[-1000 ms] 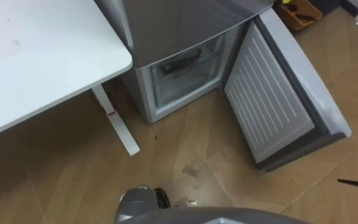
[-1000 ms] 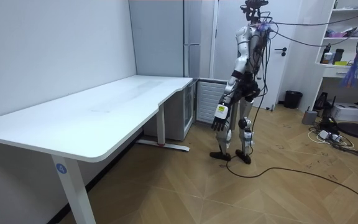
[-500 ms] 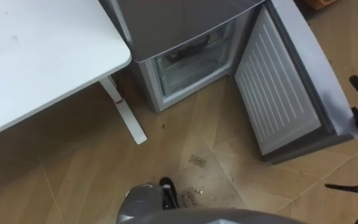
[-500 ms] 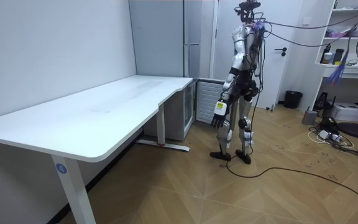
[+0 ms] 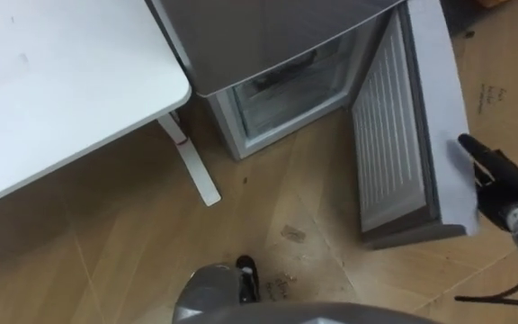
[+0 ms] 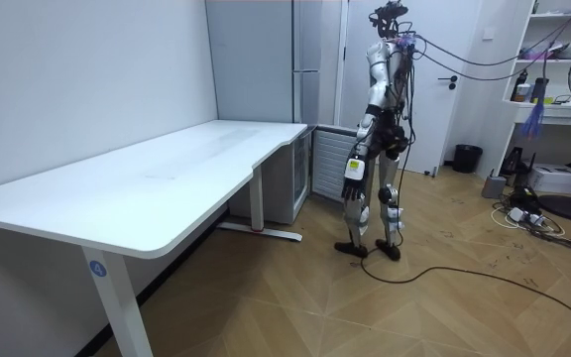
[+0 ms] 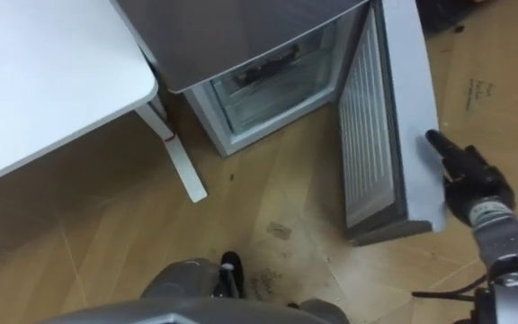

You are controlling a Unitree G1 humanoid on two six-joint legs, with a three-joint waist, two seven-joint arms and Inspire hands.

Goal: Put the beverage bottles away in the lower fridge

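Left eye view: the right robot hand [image 5: 497,180], fingers straight, points at the outer face of the open door [image 5: 389,135] of the lower fridge [image 5: 286,94]; room view shows the robot standing upright beside that door, past the table [image 6: 167,188]

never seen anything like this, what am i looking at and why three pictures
It is a humanoid robot on two legs, doing housework. Two pictures come from the twin cameras in its head, looking down; the third comes from a camera standing in the room, which sees the whole robot. It stands on the wooden floor before a grey fridge, whose lower door hangs open, beside a white table. The dark right robot hand reaches to the door's outer face with straight fingers and holds nothing.
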